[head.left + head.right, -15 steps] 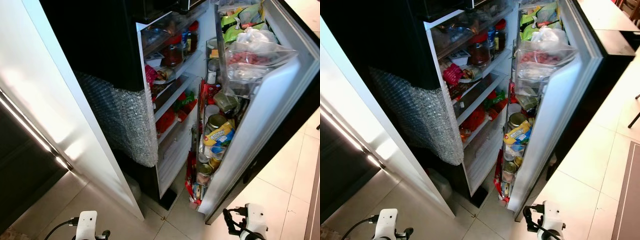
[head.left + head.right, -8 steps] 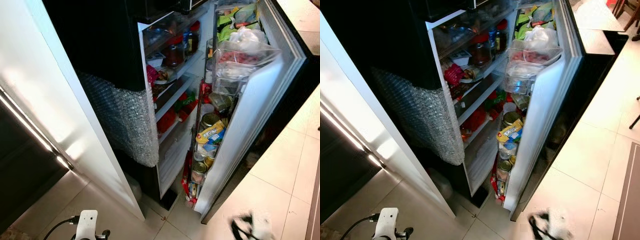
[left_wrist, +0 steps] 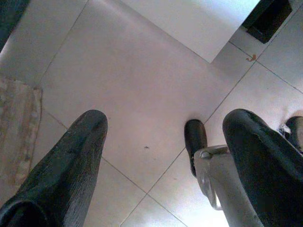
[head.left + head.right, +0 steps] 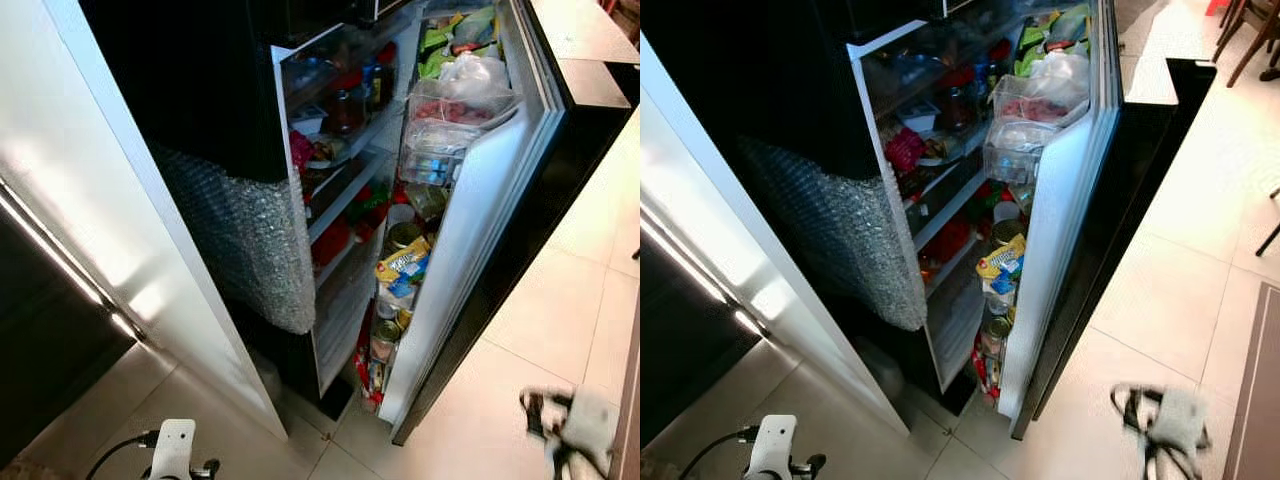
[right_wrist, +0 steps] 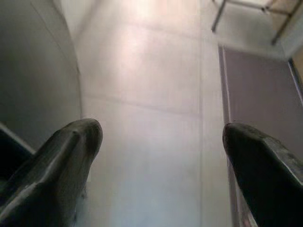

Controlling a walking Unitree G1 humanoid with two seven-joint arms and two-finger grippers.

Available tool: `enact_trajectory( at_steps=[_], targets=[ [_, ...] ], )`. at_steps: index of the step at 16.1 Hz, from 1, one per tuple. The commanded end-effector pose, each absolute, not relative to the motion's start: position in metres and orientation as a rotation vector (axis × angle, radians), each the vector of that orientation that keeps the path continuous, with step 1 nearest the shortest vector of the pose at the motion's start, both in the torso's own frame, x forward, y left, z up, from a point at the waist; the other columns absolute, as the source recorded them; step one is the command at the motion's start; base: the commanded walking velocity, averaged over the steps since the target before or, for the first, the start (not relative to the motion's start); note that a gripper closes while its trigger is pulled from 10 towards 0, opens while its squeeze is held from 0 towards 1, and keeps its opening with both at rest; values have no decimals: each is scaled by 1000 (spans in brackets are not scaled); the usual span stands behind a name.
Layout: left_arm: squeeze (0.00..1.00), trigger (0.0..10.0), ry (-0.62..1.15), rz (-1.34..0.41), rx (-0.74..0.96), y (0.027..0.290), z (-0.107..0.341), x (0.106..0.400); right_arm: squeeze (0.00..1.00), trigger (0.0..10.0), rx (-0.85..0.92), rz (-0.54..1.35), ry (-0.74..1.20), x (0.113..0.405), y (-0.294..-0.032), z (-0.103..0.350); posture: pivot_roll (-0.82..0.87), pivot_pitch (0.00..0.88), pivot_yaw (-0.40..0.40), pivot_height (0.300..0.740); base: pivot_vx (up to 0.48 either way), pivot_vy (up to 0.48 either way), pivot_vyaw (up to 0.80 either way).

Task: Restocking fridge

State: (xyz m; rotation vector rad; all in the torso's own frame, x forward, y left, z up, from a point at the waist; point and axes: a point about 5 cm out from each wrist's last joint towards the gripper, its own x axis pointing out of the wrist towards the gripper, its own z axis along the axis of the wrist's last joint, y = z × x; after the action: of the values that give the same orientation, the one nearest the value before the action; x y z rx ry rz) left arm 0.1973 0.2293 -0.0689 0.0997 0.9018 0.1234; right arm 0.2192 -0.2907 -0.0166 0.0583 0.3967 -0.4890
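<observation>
The fridge stands open in front of me, its shelves packed with jars and red packets. Its door hangs partly swung in, and the door racks hold bags, cans and a yellow packet. My right gripper is a blur low over the floor tiles, to the right of the door's bottom edge and apart from it. In the right wrist view its fingers stand wide apart with nothing between them. My left gripper hangs open over the floor at the lower left, holding nothing.
Bubble wrap covers the fridge's dark left part. A tall white panel and a dark cabinet stand at the left. The fridge door's outer face is black. Chair legs and a dark mat are at the right.
The fridge door has swung inward, narrowing the opening. My right gripper has moved to the right and away from the door's lower edge. The left arm has stayed put.
</observation>
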Motion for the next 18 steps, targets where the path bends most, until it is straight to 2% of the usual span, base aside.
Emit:
enact_trajectory(
  at_steps=[1, 3, 5, 12, 18],
  targets=[
    [0, 10000, 930, 126, 113, 235, -71, 192, 0, 10000, 67, -464, 355, 226, -290, -10, -13, 92, 42, 740, 0, 0, 0],
    [0, 10000, 929, 123, 117, 235, -70, 193, 0, 10000, 61, -288, 263, 257, -269, 10, -10, 93, 42, 740, 0, 0, 0],
    [0, 10000, 929, 123, 118, 235, -70, 193, 0, 10000, 3, -176, 233, 268, -252, 16, -5, 92, 40, 740, 0, 0, 0],
    [0, 10000, 929, 118, 125, 235, -70, 193, 0, 10000, -38, 87, 141, 289, -216, 39, -5, 94, 40, 740, 0, 0, 0],
    [0, 10000, 930, 108, 131, 234, -70, 194, 0, 10000, -75, 415, 89, 299, -165, 59, 0, 89, 35, 740, 0, 0, 0]
  ],
)
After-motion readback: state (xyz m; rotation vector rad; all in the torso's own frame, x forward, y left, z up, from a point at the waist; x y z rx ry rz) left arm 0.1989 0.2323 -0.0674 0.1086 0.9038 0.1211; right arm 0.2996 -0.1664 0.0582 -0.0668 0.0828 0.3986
